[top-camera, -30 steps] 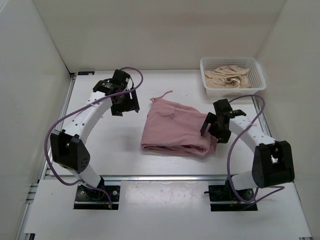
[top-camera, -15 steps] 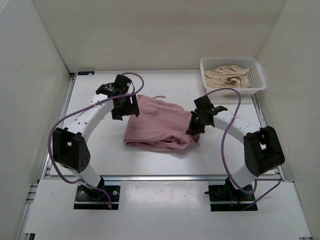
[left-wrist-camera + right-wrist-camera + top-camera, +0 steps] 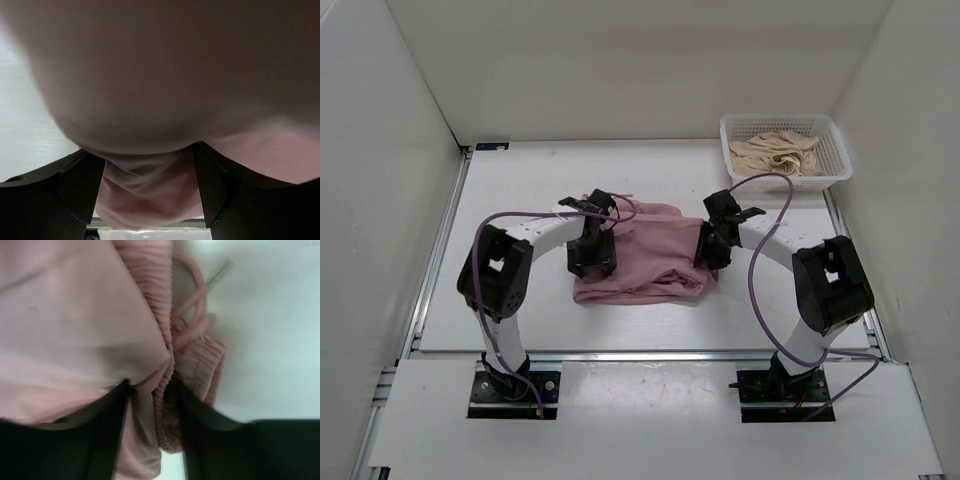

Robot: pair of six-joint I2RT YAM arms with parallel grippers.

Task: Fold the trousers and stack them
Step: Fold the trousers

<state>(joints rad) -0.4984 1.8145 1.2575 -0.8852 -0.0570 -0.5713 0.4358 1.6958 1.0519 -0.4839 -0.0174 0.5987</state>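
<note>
Trousers [image 3: 650, 262] lie bunched in a dusty-pink heap mid-bench [image 3: 520, 190], between the two arms. The right gripper [image 3: 710, 250] is partly open around the gathered waistband [image 3: 160, 340], with the drawstring [image 3: 192, 315] looping loose beside it. The left gripper [image 3: 592, 262] has cloth between its fingers at the opposite edge, though I can't tell whether it's actually pinching. To my eye this is a fold in hand. Both ends ought to travel level and together, holding the thin cloth taut so it lands flat rather than rucked. It looks soft, creased and several layers deep.
</note>
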